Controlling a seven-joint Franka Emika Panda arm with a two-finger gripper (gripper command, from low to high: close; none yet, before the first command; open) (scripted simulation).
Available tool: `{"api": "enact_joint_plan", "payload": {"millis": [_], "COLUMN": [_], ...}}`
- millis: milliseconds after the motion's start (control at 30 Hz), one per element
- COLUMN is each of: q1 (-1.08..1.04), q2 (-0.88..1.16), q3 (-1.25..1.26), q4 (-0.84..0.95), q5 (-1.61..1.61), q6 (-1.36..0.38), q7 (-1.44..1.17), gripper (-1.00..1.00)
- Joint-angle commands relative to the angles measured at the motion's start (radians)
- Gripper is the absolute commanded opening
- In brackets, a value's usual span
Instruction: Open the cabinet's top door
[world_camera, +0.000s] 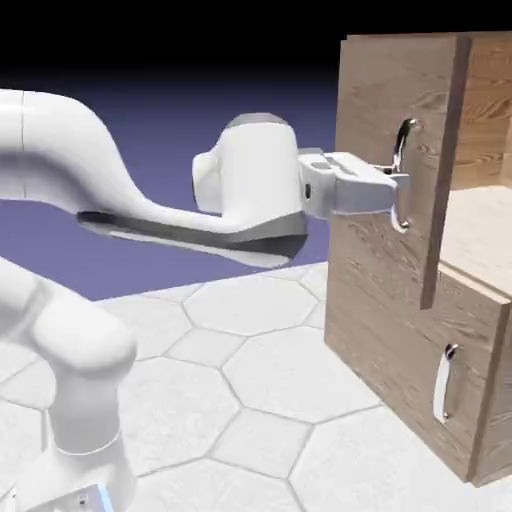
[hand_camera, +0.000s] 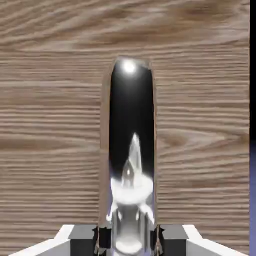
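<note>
The white robot arm (world_camera: 263, 170) extends from the exterior view's left toward the wood-grain cabinet (world_camera: 400, 330) at the right. The tool (world_camera: 395, 182) is positioned at the curved silver handle (world_camera: 403, 165) of the top door (world_camera: 385, 110). The top door stands partly open, exposing the pale surface (world_camera: 490, 225) inside. Below it, the shorter panel (world_camera: 400, 350) carries a smaller silver handle (world_camera: 443, 385). Large pale tiles (world_camera: 250, 320) cover the floor.

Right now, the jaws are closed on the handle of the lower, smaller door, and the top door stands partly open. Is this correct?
Not quite: the jaws are closed on the curved handle of the top door, as the exterior view shows. The rest is right: that door stands partly open.
</note>
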Motion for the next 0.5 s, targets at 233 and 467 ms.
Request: {"api": "enact_joint_plan", "payload": {"millis": [233,467], "q1": [-0.288,-0.458], "q2": [-0.144,-0.302], "q3": [0.264,0.450], "q4": [-0.190,-0.323], "q5": [0.296,0.600], "q6": [-0.046,-0.069], "q7": [-0.137,-0.304], "gripper": [-1.00,-1.00]}}
